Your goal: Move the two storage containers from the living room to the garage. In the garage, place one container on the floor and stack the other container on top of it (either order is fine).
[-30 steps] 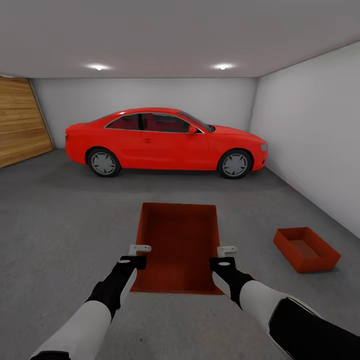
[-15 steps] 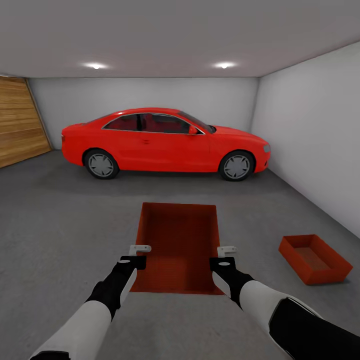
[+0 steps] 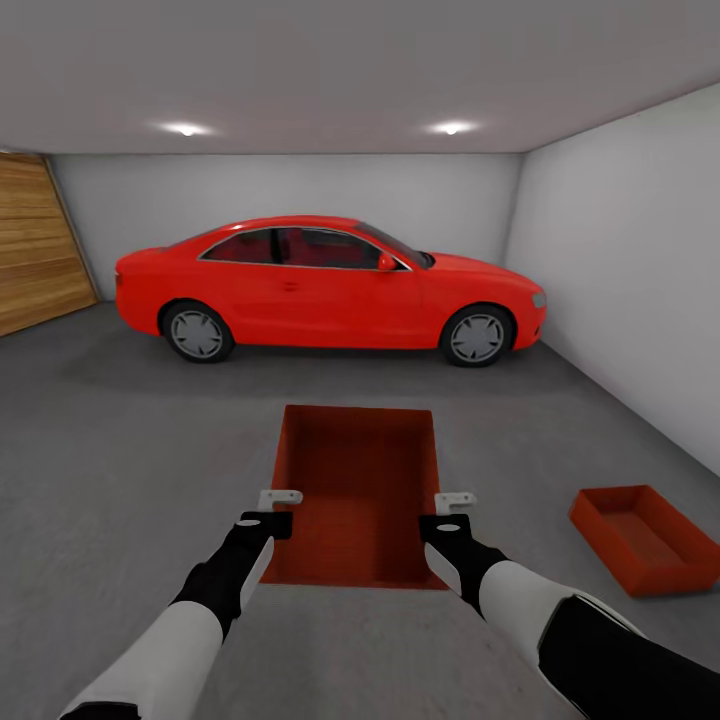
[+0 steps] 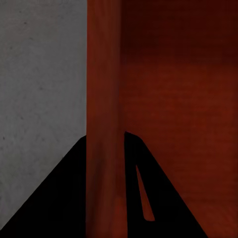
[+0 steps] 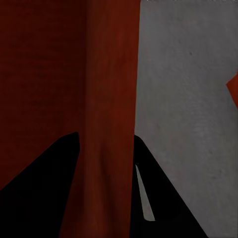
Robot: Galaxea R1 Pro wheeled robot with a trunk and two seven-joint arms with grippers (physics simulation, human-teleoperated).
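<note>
Two storage containers in the garage now. One is carried (image 3: 358, 490) at centre frame, held clear of the floor (image 3: 120, 450): left tool (image 3: 274, 510) clenched on its left wall, right tool (image 3: 448, 512) clenched on its right wall. Both wrist views show a rim pinched between dark fingers. The other container (image 3: 645, 538) sits on the concrete at lower right, near the white side wall (image 3: 640, 280), well apart from the carried one.

Step in hand, as I judge it: bringing the second bin over for stacking. Next move calls for turning right, closing on the floor bin, squaring the carried bin above it, then lowering before letting go.

Against the earlier frames: the floor bin sits further right and lower, the red car (image 3: 330, 285) a little larger and shifted. The whole picture shifts, so the camera moves, not the things. The carried bin keeps its place between the tools.
</note>
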